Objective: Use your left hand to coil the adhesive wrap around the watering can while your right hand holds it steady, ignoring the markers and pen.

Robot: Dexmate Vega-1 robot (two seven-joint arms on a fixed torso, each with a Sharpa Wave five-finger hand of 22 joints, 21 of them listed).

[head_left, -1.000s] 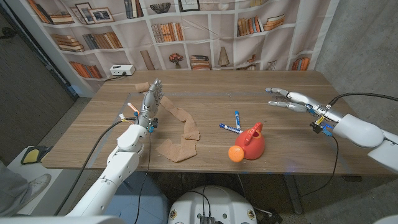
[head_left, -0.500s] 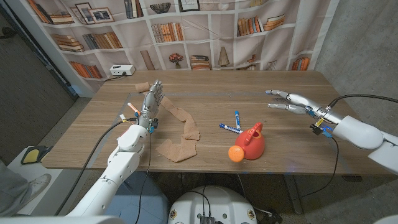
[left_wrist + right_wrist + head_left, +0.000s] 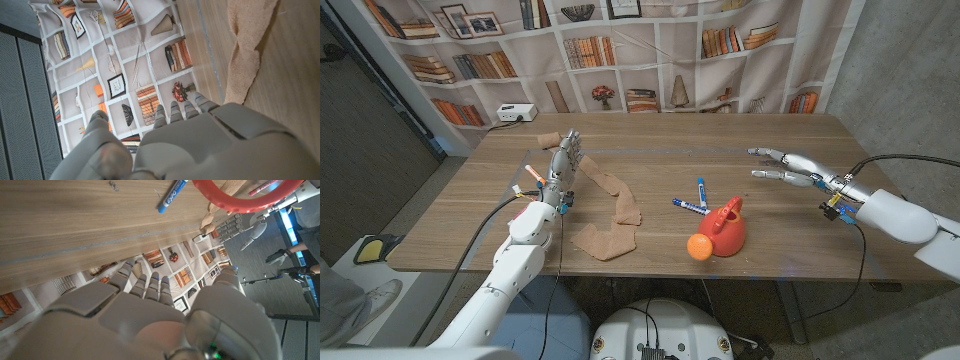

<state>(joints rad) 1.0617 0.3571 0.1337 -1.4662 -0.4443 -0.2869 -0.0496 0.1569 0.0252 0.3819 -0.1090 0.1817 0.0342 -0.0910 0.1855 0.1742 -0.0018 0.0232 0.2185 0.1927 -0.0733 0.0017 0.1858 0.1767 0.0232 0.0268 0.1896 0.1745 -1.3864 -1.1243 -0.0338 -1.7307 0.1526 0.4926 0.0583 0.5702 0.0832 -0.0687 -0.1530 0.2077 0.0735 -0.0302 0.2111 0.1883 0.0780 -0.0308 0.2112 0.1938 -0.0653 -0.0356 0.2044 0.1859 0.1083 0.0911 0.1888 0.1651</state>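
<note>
Both hands empty, fingers spread. Watering can (image 3: 724, 229) well clear of right hand (image 3: 782, 165) fingers; adhesive wrap (image 3: 613, 208) just beside left hand (image 3: 560, 162) fingertips. Risk: unheld can (light plastic, probably) slides once the wrap pulls.

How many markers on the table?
3 that I can make out: two blue markers, just left of the red can, and one orange-tipped marker beside the left robot hand. Others may be hidden behind that arm.

Right hand (image 3: 150, 315) fingers spread, blue marker (image 3: 172, 195) on wooden table (image 3: 65, 225), red watering can (image 3: 240, 195) rim
</note>
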